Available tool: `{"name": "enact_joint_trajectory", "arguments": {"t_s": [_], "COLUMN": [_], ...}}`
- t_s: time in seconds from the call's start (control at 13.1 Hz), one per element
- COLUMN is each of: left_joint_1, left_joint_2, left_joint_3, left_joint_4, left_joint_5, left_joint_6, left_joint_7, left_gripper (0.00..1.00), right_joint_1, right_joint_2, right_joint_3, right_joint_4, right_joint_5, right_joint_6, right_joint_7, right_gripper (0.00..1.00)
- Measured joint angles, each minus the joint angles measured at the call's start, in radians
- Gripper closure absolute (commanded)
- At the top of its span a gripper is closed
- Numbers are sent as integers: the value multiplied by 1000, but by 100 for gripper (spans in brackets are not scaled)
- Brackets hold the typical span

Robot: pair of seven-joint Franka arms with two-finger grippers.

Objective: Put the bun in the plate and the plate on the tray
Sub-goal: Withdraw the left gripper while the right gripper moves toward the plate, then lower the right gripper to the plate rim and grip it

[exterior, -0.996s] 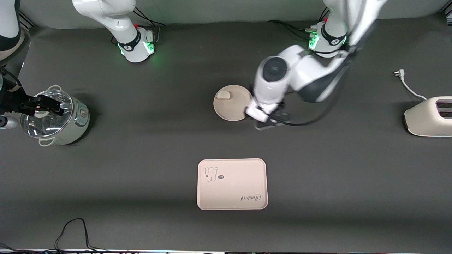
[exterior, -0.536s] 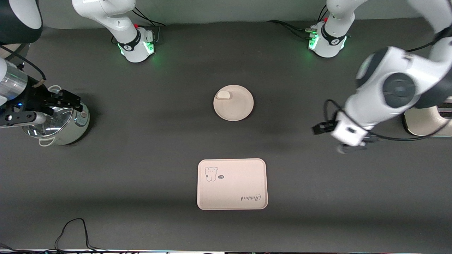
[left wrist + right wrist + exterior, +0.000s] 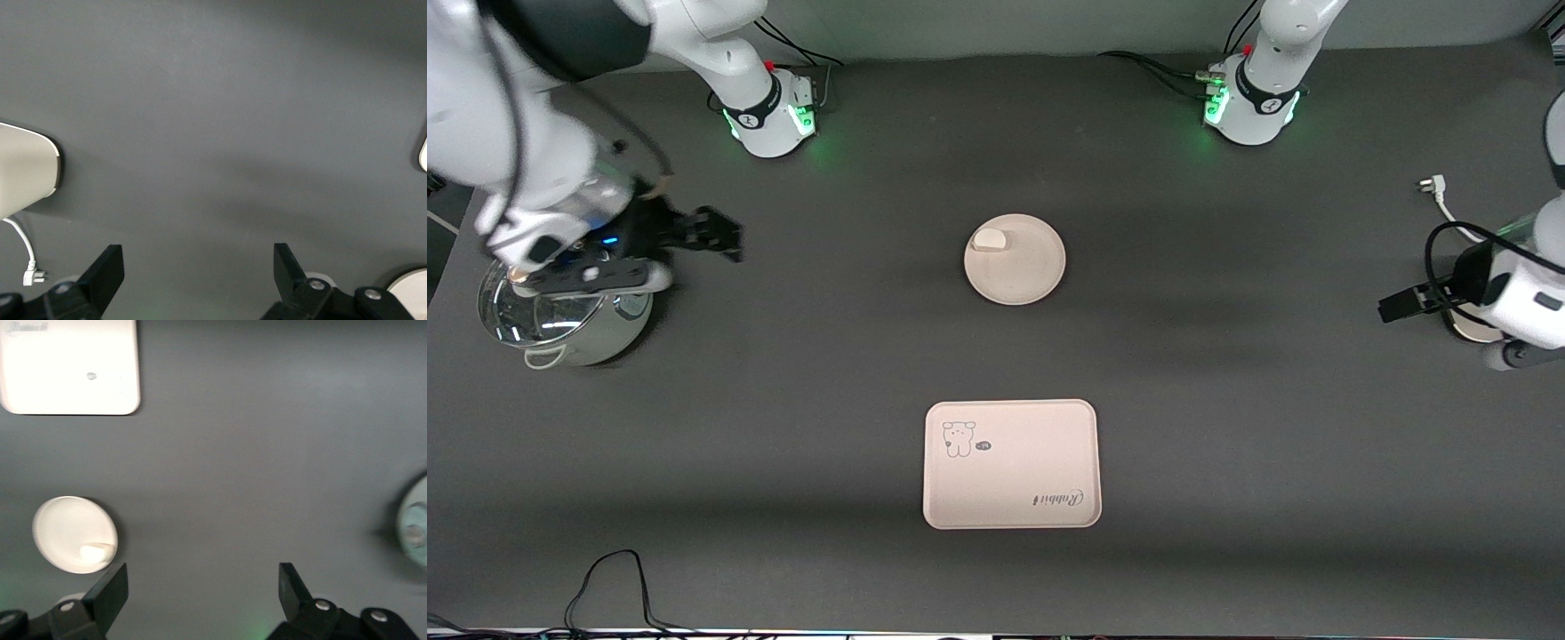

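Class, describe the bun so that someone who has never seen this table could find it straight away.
Start at the tray with the Rabbit script; farther from the front camera sits a round plate. The bun lies on it near the rim: a small off-white oblong lump, the only thing on the plate.

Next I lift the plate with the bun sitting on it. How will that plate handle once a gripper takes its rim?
The plate looks thin, rigid and probably light. Its shallow rim gives little to pinch, and the smooth surface may slip. The bun sits off-centre near the rim, rounded and loose, so any tilt could roll it off. Keep it level.
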Motion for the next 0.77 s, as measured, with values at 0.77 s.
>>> {"name": "enact_joint_trajectory", "arguments": {"t_s": [0.77], "left_joint_1": [-18], "left_joint_2": [-4], "left_joint_3": [122], "left_joint_4": [150], "left_joint_5": [-4], "left_joint_6": [-153], "left_joint_7": [188], "left_gripper": [0], "right_joint_1": [452], "right_joint_2": [24], "right_joint_3": [4], "right_joint_4": [-77], "right_joint_5": [19], "right_joint_6": [151], "right_joint_7": [390], "right_gripper": [0]}}
